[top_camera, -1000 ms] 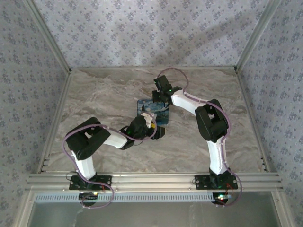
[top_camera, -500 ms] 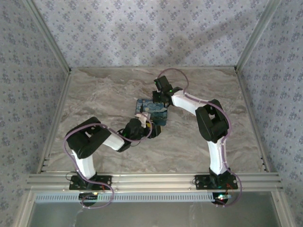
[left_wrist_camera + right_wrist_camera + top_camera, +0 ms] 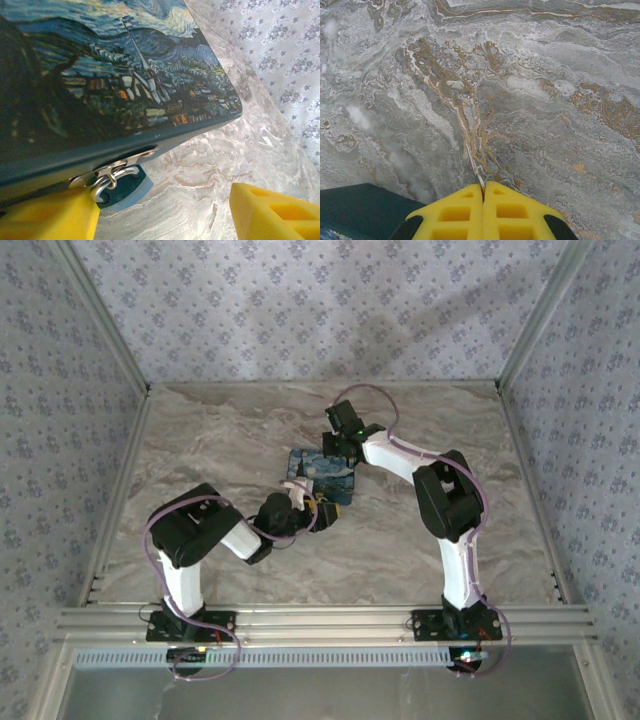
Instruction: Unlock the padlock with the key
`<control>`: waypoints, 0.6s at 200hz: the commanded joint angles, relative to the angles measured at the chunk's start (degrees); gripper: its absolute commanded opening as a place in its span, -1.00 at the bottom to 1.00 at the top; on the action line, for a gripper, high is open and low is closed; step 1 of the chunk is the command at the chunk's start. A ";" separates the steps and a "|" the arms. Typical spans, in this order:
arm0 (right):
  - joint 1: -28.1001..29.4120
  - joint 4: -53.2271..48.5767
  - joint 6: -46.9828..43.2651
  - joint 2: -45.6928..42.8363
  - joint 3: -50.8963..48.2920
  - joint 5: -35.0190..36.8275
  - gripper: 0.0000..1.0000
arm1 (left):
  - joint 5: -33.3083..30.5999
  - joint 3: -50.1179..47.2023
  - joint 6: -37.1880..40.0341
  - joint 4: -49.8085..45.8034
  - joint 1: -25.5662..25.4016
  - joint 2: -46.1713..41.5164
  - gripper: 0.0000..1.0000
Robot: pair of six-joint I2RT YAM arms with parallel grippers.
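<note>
The padlock [image 3: 119, 184] has a dark teal body and a silver shackle, and it hangs through the metal hasp [image 3: 112, 167] on the front of a box [image 3: 125, 75] with a starry night painting on its lid. My left gripper [image 3: 165, 215] is open. Its left finger [image 3: 50, 215] sits right beside the padlock and the other finger [image 3: 275, 210] is far to the right. My right gripper [image 3: 483, 192] is shut on the key [image 3: 474, 170], whose thin silver blade sticks out over the marble. From above, the left gripper [image 3: 300, 502] is at the box's [image 3: 322, 470] near edge and the right gripper [image 3: 335, 447] at its far side.
The marble tabletop [image 3: 220, 440] is walled by patterned panels on three sides, with a metal rail [image 3: 320, 620] along the near edge. A dark teal corner of the box [image 3: 355, 205] shows low left in the right wrist view.
My left gripper has moved left and closer to the box's near edge, and its jaws have narrowed a little. The right arm has not moved.
</note>
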 commanded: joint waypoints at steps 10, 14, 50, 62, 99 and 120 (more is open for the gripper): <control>1.68 -7.05 0.46 0.46 -1.15 -1.76 -1.00 | 4.98 -0.03 -0.19 5.29 0.37 1.21 0.27; 1.70 -7.05 0.45 0.46 -1.14 -1.76 -1.00 | 5.40 0.07 -0.28 5.20 0.41 1.32 0.23; 1.86 -7.08 0.55 0.22 -1.15 -1.50 -1.00 | 6.98 0.21 -0.02 4.17 0.48 1.40 0.34; 1.87 -6.93 0.55 0.29 -1.23 -1.44 -1.00 | 6.48 0.66 0.05 2.09 0.41 1.24 0.45; 1.96 -6.61 0.64 0.15 -1.59 -1.38 -1.00 | 3.46 1.64 -0.09 -2.56 0.45 1.02 0.46; 2.03 -6.56 0.79 0.12 -1.66 -1.49 -1.00 | 3.97 2.79 -0.30 -4.87 0.38 2.27 0.49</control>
